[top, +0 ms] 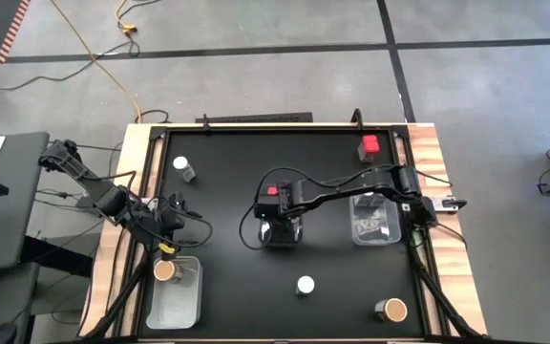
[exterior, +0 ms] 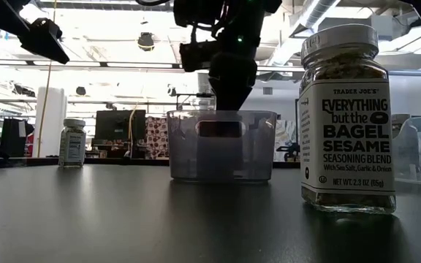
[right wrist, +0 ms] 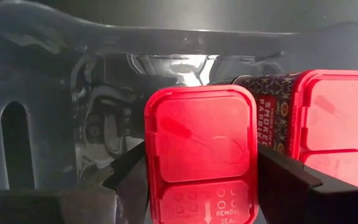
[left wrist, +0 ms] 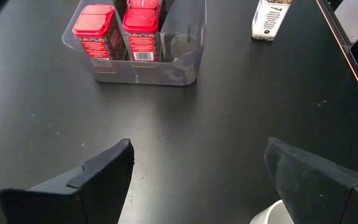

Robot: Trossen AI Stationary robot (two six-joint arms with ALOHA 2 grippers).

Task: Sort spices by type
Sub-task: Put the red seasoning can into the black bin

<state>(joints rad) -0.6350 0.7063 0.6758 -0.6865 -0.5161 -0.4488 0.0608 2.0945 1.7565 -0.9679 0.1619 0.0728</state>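
Right gripper (right wrist: pixel 201 171): jaws flank red tin (right wrist: pixel 201 146) inside centre bin (top: pixel 281 232); grip uncertain.
Risk: retreating jaws snag tin, toppling it.
Left gripper (left wrist: pixel 197 174): jaws open, empty.

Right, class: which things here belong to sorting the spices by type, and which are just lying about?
For the job:
- binned red tins
- loose red tin
- white-lidded jars
- brown-lidded jars

Not for sorting:
- clear bins, which only hold what is sorted
- yellow cable on the floor
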